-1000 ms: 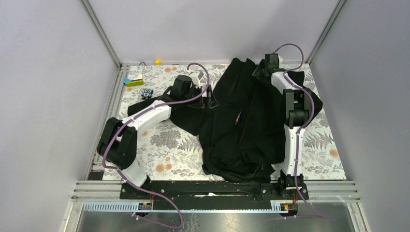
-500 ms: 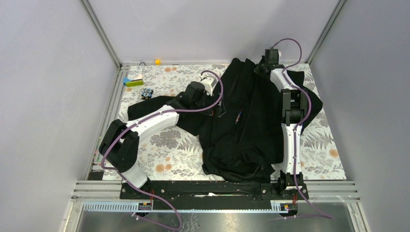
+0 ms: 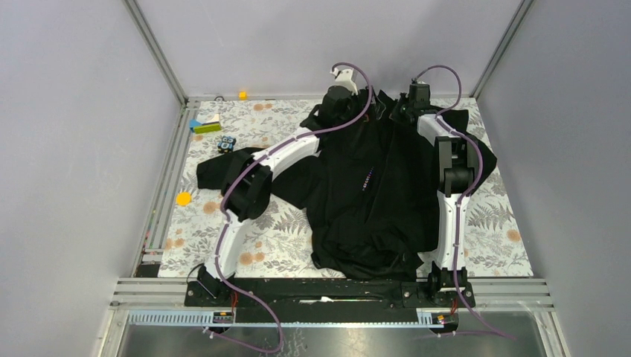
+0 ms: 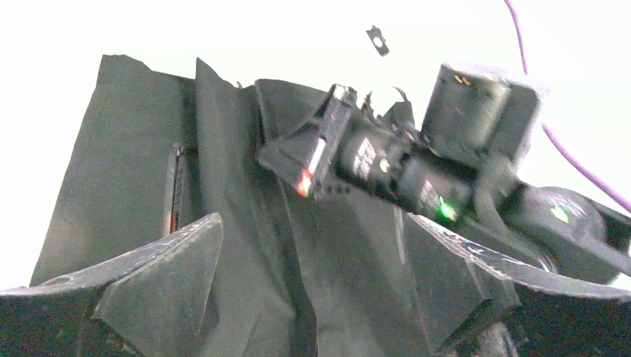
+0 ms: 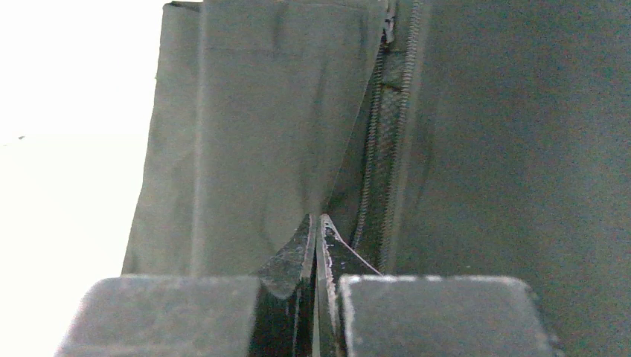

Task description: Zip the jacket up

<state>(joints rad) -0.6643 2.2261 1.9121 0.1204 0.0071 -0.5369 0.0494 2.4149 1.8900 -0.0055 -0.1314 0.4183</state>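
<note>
**Right claw clamped at jacket front edge; left claw spread above the fabric**

1. Jacket position. In the top view, the black jacket (image 3: 372, 201) covers the centre and right of the floral table cover (image 3: 260, 223). Its collar end lies toward the arm bases and its hem at the far side. One sleeve (image 3: 216, 167) extends left. Tiny coloured marks (image 3: 366, 181) show at mid-chest.

2. Right gripper (image 5: 316, 223). The right wrist view shows the fingertips. They are pressed together on a fold of jacket fabric, just beside the zipper teeth (image 5: 376, 149). The slider (image 5: 388, 28) sits near the upper frame edge. The top view places this claw at the jacket's far edge but hides the fingers.

3. Left gripper (image 4: 312, 218). The left wrist view shows both fingers spread wide, with jacket fabric and the right arm's wrist visible between them. Nothing is pinched. The top view shows the left arm stretched fully to the far edge, next to the right claw.

4. Other items, top view only. A yellow disc (image 3: 183, 198), a green block (image 3: 206, 127) and a small yellow cube (image 3: 242, 94) lie left of the jacket, well apart from it.
</note>
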